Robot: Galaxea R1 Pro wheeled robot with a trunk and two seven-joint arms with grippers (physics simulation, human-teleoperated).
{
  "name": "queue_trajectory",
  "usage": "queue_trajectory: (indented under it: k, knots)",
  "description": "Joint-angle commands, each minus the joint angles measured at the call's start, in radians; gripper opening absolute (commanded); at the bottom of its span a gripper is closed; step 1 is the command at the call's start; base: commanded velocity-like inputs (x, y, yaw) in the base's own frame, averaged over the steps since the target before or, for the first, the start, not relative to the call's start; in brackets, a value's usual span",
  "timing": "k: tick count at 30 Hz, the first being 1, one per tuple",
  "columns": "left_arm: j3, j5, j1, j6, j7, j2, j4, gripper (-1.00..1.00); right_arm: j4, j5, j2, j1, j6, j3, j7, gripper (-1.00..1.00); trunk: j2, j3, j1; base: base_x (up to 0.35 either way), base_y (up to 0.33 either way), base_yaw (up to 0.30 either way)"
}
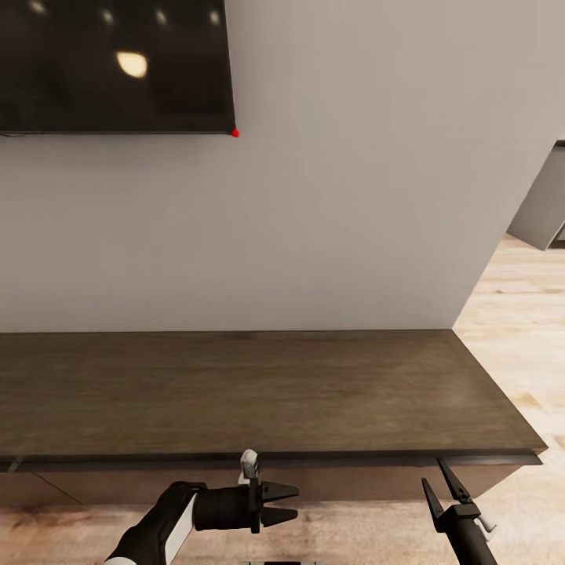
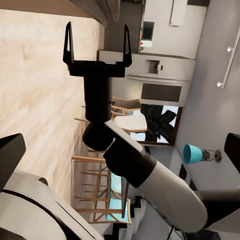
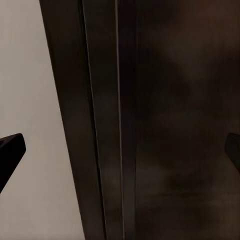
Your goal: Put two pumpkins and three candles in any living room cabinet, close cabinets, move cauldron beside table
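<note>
Head view: cabinet [image 1: 259, 392] front mostly hidden under top, left gripper [image 1: 286, 504] & right gripper [image 1: 446, 482] both spread, empty.

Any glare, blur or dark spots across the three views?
Head view: ceiling lights glare off the dark wall screen; the cabinet top is evenly lit with a soft sheen. Right wrist view: very dim, close-up dark wood, soft and low in detail. Left wrist view: sharp and bright, with the right gripper silhouetted black against the floor.
</note>
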Motion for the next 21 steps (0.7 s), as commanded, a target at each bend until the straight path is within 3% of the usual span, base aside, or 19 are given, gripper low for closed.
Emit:
queue_trajectory:
  k: [1,21]
  knots:
    - [-0.003,0.005,0.0,0.01,-0.001,0.001,0.0,1.0,0.0,-0.007,0.0,0.0,0.009,0.0,0.001,1.0,0.0,-0.001,0.0,0.0,0.0,0.0]
    - [-0.003,0.005,0.0,0.01,-0.001,0.0,0.0,1.0,0.0,-0.007,0.0,0.0,0.009,0.0,0.0,1.0,0.0,-0.001,0.0,0.026,0.0,0.0]
